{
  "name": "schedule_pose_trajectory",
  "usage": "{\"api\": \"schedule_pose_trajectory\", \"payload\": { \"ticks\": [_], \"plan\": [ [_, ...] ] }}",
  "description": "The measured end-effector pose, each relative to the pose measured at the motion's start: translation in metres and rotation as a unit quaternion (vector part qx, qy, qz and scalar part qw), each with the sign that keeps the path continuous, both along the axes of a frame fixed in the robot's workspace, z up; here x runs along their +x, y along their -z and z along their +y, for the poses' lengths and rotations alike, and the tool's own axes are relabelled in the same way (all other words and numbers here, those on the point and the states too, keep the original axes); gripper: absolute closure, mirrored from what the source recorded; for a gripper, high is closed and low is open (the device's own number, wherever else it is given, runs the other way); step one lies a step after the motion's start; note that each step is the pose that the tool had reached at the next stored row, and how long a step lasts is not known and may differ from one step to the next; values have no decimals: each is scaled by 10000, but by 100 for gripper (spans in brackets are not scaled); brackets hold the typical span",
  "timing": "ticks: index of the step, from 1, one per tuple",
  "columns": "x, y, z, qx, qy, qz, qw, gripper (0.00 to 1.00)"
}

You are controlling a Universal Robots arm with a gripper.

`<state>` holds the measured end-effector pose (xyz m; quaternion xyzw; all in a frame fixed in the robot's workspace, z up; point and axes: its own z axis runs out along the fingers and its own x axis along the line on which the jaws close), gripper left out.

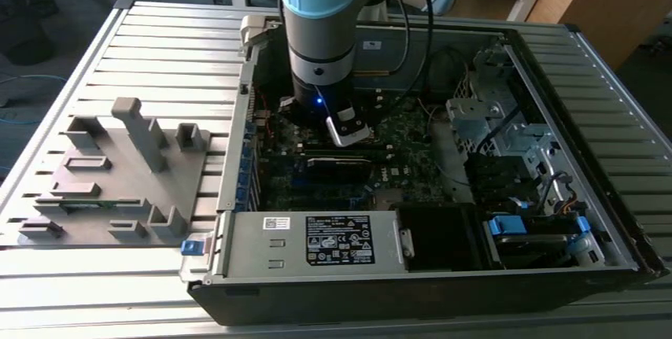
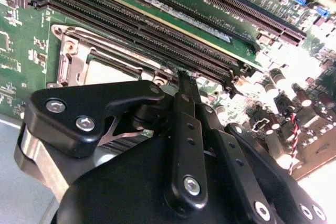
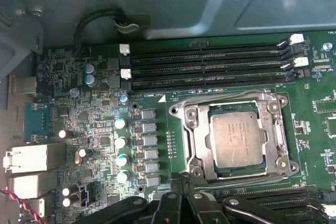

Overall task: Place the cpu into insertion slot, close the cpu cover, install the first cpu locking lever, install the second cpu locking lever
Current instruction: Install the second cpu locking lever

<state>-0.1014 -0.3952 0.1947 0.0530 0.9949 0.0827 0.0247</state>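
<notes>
The cpu [image 3: 236, 141] sits in the insertion slot [image 3: 192, 135] with the cpu cover [image 3: 278, 129] down, just beside the hand [image 3: 181, 182]; fingers closed, empty; levers' state unclear.

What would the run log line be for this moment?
cpu seated in insertion slot | cpu cover down around it | tool beside socket, holding nothing

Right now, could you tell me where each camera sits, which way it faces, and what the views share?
Exterior view: off the arm, above the open computer case, looking down; the arm reaches inside.
First wrist view: on the arm, facing the motherboard; the cpu lies within its cover, gripper at the edge.
Second wrist view: on the arm, looking across the gripper at the memory slots.
Both wrist views share socket and memory slots.
</notes>
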Motion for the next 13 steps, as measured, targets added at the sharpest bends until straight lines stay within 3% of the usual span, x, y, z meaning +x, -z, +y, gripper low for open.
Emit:
{"api": "schedule_pose_trajectory", "payload": {
  "ticks": [9,13],
  "plan": [
    [-29,24,0,17,-1,-8,10000,90],
    [-29,-24,0,19,0,-9,10000,90]
  ]
}}
